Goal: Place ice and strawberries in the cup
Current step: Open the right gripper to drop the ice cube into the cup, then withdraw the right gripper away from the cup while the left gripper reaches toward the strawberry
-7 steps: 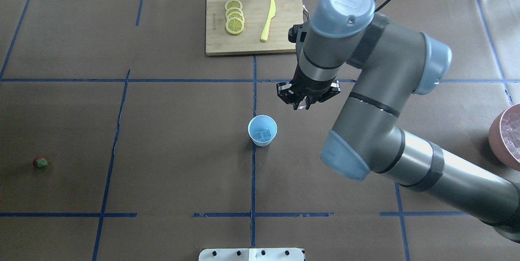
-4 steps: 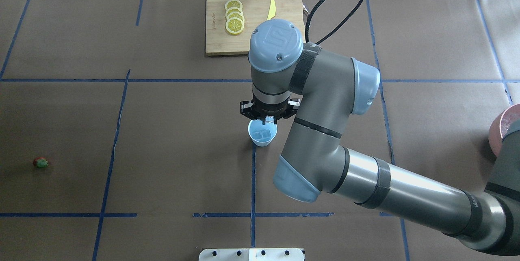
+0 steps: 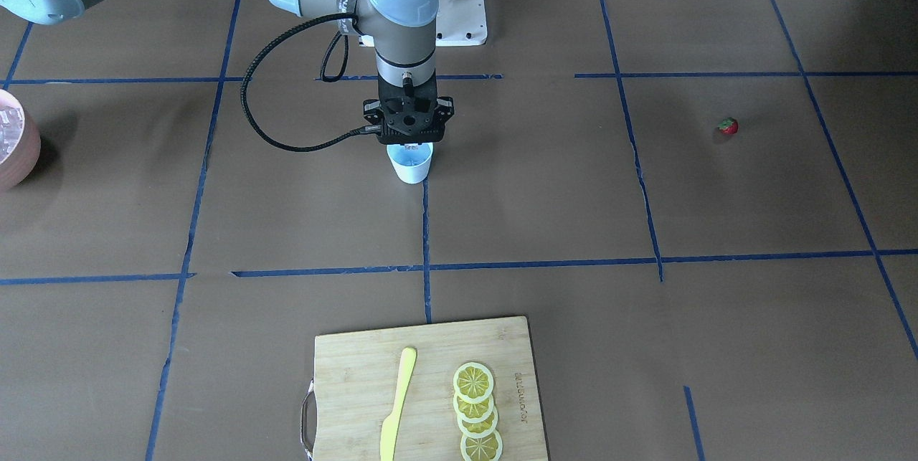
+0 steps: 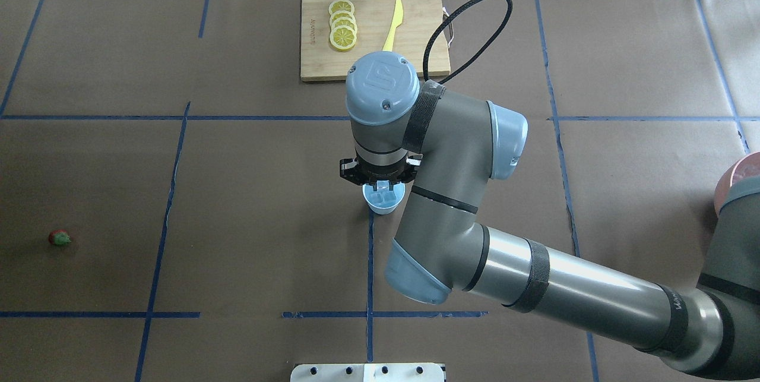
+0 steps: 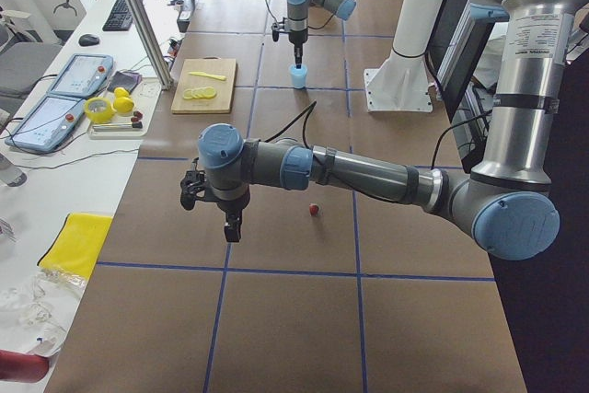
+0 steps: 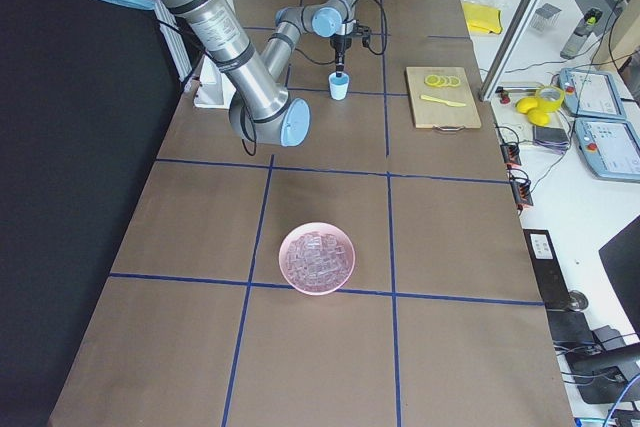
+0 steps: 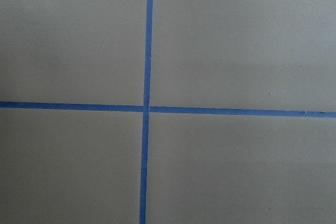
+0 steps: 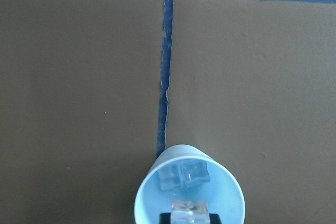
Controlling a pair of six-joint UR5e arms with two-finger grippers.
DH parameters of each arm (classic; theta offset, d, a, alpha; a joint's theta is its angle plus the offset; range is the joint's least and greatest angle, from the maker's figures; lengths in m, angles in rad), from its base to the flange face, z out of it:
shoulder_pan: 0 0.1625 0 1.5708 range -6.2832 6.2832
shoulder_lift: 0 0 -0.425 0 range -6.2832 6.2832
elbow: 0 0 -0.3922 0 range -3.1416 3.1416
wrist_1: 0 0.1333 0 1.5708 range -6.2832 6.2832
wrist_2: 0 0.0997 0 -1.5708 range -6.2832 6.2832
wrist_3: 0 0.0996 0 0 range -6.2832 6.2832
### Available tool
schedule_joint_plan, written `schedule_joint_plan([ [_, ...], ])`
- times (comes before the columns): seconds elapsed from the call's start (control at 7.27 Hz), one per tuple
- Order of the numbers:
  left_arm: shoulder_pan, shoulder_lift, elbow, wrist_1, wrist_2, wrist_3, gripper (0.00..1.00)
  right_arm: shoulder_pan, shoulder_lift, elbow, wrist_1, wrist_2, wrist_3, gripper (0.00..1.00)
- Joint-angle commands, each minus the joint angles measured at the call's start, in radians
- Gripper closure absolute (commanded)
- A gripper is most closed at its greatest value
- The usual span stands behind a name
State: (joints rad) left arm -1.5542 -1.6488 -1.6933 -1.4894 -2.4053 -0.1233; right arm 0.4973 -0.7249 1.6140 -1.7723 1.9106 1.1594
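The pale-blue cup point(image 4: 385, 205) stands at the table's middle, with two ice cubes point(image 8: 184, 174) inside it. My right gripper point(image 4: 382, 185) hangs straight above the cup's mouth and is shut on a third ice cube point(image 8: 189, 212), held just over the rim. The cup also shows in the front view point(image 3: 411, 168). The strawberry point(image 4: 59, 238) lies alone at the far left of the table. My left gripper point(image 5: 230, 225) shows only in the left side view, hovering near the strawberry point(image 5: 315, 209); I cannot tell whether it is open or shut.
A pink bowl point(image 6: 317, 257) full of ice cubes sits at the table's right end. A wooden cutting board point(image 4: 415, 49) with lemon slices point(image 4: 342, 31) and a yellow knife point(image 4: 393, 28) lies at the far side. Blue tape lines cross the brown table cover.
My right arm has swung left from beside the cup to directly over it, bringing the gripper down to the cup's mouth. The strawberry has not moved.
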Motion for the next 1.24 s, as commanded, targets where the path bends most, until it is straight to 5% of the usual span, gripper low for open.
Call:
schedule_joint_plan([
  [0.0,0.0,0.0,-0.002,0.0,0.0,0.001,0.0,-0.002,-0.002,0.006,0.002,-0.001,-0.001,0.0],
  [0.41,0.043,-0.002,-0.019,-0.027,0.009,0.014,0.0,0.073,-0.017,0.108,-0.066,0.016,-0.009,0.0],
  [0.83,0.165,0.047,-0.083,-0.165,0.017,-0.142,0.0,0.238,-0.157,0.256,-0.084,0.108,-0.142,0.0],
  [1.1,0.276,0.198,-0.141,-0.459,0.095,-0.429,0.01,0.393,-0.255,0.296,-0.081,0.221,-0.292,0.0],
])
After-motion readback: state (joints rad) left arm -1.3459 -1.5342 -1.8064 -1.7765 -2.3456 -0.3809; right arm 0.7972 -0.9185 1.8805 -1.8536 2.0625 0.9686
